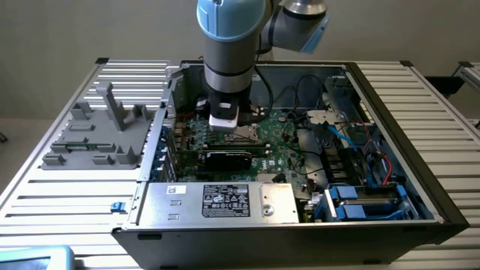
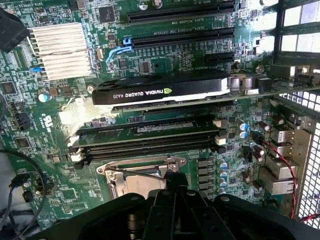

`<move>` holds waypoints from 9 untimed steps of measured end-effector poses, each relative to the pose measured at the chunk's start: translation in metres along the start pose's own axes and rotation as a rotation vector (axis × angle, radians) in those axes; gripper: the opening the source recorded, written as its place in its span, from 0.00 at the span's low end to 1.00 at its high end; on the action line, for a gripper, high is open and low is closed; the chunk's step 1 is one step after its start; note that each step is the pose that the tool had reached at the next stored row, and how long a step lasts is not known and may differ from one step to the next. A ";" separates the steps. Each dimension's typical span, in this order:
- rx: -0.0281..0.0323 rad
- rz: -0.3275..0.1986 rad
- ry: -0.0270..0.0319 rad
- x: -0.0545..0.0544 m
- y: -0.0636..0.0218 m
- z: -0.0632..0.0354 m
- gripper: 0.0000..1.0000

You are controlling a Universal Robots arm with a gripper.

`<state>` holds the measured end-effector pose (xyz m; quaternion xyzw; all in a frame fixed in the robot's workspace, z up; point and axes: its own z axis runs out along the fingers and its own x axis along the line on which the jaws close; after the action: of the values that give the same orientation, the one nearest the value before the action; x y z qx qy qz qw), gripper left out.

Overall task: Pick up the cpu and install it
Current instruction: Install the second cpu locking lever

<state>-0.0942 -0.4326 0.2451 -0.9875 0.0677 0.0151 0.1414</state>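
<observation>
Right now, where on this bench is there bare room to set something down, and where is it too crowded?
Free: the slatted table on the exterior view's right of the computer case, and the strip in front of the grey fixture. Crowded: inside the case, around the graphics card, cables and the gripper.
</observation>
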 end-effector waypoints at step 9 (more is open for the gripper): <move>0.0015 0.003 -0.0099 -0.001 0.0001 0.0014 0.11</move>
<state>-0.0952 -0.4321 0.2438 -0.9872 0.0686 0.0202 0.1424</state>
